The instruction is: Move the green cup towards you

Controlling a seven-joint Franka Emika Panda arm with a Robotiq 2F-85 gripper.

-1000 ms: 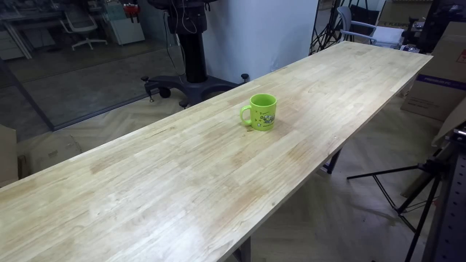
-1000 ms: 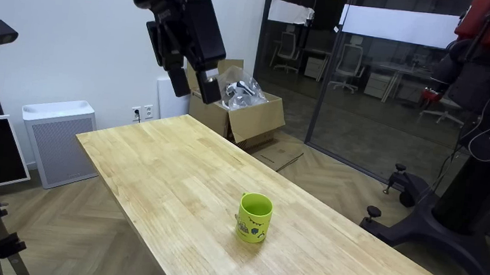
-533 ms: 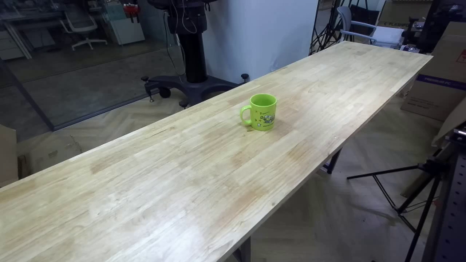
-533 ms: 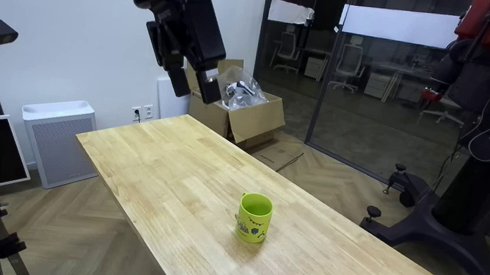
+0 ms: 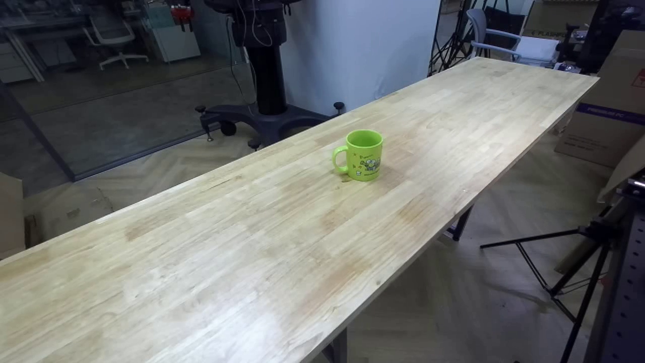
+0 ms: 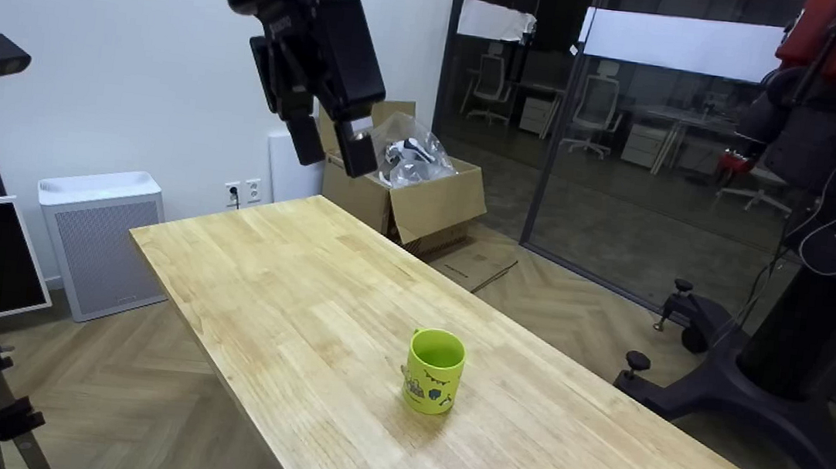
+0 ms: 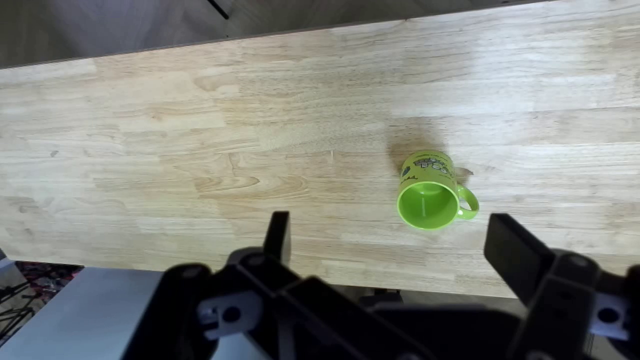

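I'm hovering the gripper (image 7: 390, 225) over the wooden tabletop (image 7: 200, 125), its fingers (image 7: 515, 252) spread wide, gripping nothing; the lime-green mug (image 7: 427, 192) is standing upright there, well below. Its loop handle (image 7: 474, 203) is pointing toward one finger's side, so if I'm descending off-centre, that finger could be catching it and toppling the mug. The mug is looking empty, while an open cardboard box (image 6: 441, 202) beyond the tabletop is holding a clear plastic bag (image 6: 432, 162), its contents hard to tell.

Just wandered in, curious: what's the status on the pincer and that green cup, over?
Pincer open, holding nothing. Green cup upright on the table, not yet gripped. No obstacle seen between them.
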